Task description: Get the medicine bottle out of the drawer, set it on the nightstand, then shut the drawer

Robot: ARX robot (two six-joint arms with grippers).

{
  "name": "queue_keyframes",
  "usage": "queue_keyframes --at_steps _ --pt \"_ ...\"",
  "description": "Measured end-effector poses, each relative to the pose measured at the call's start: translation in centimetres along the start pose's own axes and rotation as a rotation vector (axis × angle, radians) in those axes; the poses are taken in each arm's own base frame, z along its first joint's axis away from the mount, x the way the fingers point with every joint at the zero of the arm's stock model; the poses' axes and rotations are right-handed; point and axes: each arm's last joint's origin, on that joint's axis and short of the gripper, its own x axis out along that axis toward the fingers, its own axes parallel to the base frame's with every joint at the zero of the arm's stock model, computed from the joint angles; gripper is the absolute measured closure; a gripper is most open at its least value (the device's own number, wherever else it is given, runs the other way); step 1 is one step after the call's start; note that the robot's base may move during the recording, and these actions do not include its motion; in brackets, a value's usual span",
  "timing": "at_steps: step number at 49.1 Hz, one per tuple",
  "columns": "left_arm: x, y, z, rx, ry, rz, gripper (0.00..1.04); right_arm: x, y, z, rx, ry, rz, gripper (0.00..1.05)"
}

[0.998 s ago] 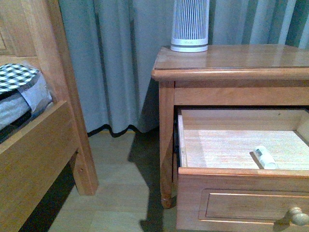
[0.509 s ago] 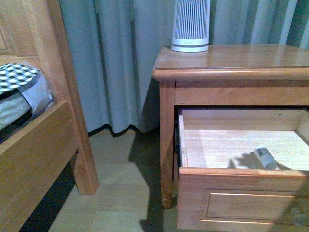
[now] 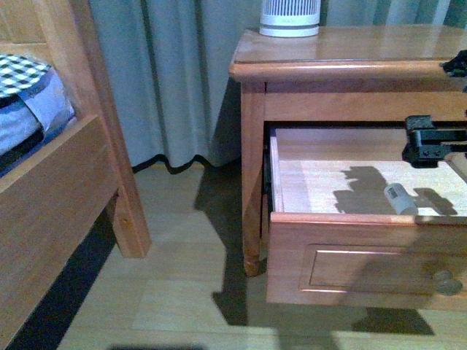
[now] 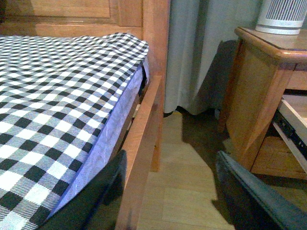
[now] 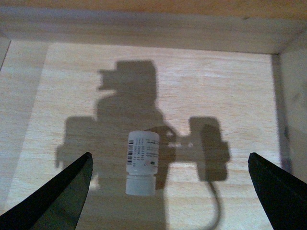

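Observation:
The drawer (image 3: 365, 262) of the nightstand (image 3: 350, 51) stands pulled out, its pale wood floor showing. The medicine bottle (image 3: 400, 199) lies on its side near the drawer's front right, white with a barcoded label. My right gripper (image 3: 427, 146) hangs over the drawer's right part, above the bottle. In the right wrist view the bottle (image 5: 142, 162) lies between the widely spread fingers, left of centre, and the right gripper (image 5: 168, 191) is open and touches nothing. My left gripper (image 4: 170, 191) is open and empty, low between the bed and the nightstand (image 4: 259, 81).
A wooden bed frame (image 3: 66, 189) with checked bedding (image 4: 57, 96) stands at the left. A white ribbed cylinder (image 3: 290, 18) sits at the back of the nightstand top. A grey curtain (image 3: 182, 73) hangs behind. Wooden floor lies between bed and nightstand.
The front view has shifted so everything sits higher in the picture. My right gripper has come into view over the drawer and casts its shadow on the drawer floor. The bottle lies where it was.

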Motion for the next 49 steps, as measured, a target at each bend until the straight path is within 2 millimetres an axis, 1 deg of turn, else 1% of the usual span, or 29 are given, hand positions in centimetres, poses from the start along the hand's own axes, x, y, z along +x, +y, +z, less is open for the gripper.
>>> queue_keyframes --at_steps 5,10,12,16,23,27,29,31,32,38,41,43,44,46,49 --pt "0.0 0.0 0.0 0.000 0.000 0.000 0.22 2.2 1.3 -0.4 -0.031 0.014 0.020 0.07" --pt "0.0 0.0 0.0 0.000 0.000 0.000 0.08 3.5 2.2 -0.8 -0.062 0.026 0.037 0.07" --pt "0.0 0.0 0.0 0.001 0.000 0.000 0.05 3.9 2.5 -0.9 -0.071 0.029 0.041 0.07" --pt "0.0 0.0 0.0 0.001 0.000 0.000 0.07 4.9 3.0 -1.4 -0.082 0.044 0.049 0.07" --pt "0.0 0.0 0.0 0.001 0.000 0.000 0.06 6.7 3.1 -2.4 -0.095 0.077 0.039 0.07" --pt "0.0 0.0 0.0 0.001 0.000 0.000 0.06 7.3 3.1 -2.8 -0.105 0.090 0.037 0.07" --pt "0.0 0.0 0.0 0.001 0.000 0.000 0.06 7.5 3.1 -2.9 -0.106 0.092 0.038 0.09" --pt "0.0 0.0 0.0 0.001 0.000 0.000 0.06 7.5 3.2 -2.9 -0.108 0.089 0.038 0.16" --pt "0.0 0.0 0.0 0.001 0.000 0.000 0.06 7.5 3.3 -2.9 -0.112 0.086 0.038 0.24" --pt "0.0 0.0 0.0 0.001 0.000 0.000 0.06 7.5 3.6 -2.8 -0.119 0.076 0.043 0.39" --pt "0.0 0.0 0.0 0.001 0.000 0.000 0.06 7.4 3.7 -3.0 -0.121 0.074 0.052 0.53" --pt "0.0 0.0 0.0 0.001 0.000 0.000 0.06 7.3 3.7 -3.1 -0.121 0.074 0.056 0.60" --pt "0.0 0.0 0.0 0.001 0.000 0.000 0.06 7.2 3.8 -3.2 -0.123 0.075 0.058 0.65" --pt "0.0 0.0 0.0 0.001 0.000 0.000 0.06 6.7 3.9 -3.2 -0.128 0.073 0.065 0.72" --pt "0.0 0.0 0.0 0.001 0.000 0.000 0.06 5.8 4.0 -2.8 -0.130 0.058 0.073 0.74"
